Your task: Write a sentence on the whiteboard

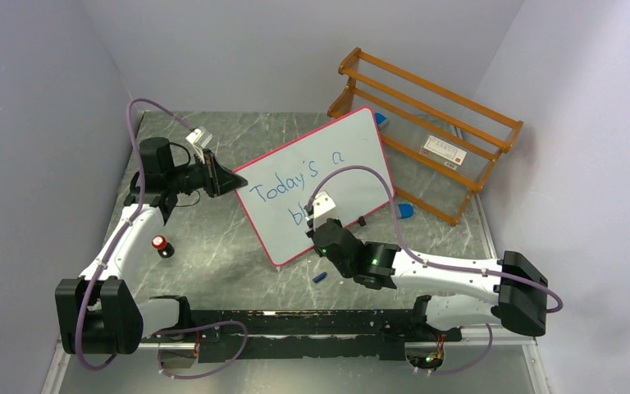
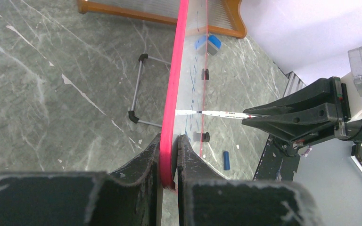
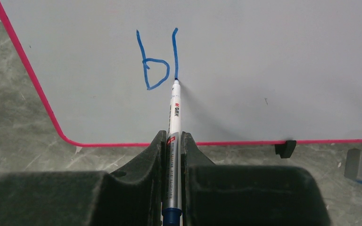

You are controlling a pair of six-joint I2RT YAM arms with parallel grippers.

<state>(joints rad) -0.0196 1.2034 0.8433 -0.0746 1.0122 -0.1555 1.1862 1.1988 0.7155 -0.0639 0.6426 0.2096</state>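
The whiteboard (image 1: 340, 156) stands tilted on the table, white with a pink-red rim. The sentence (image 1: 294, 182) in blue reads "Today's a" on the first line, with "bl" (image 3: 158, 61) started on the second. My left gripper (image 1: 228, 182) is shut on the board's left rim, and the rim (image 2: 170, 141) sits between its jaws. My right gripper (image 1: 321, 220) is shut on a white marker (image 3: 174, 122). The marker's tip touches the board at the foot of the "l". The marker also shows in the left wrist view (image 2: 217, 113).
A wooden rack (image 1: 431, 131) stands behind the board at the back right. A blue eraser (image 1: 405, 210) lies by the board's right foot. A blue marker cap (image 1: 320, 277) lies in front of the board. A red-topped black object (image 1: 162, 245) stands near the left arm.
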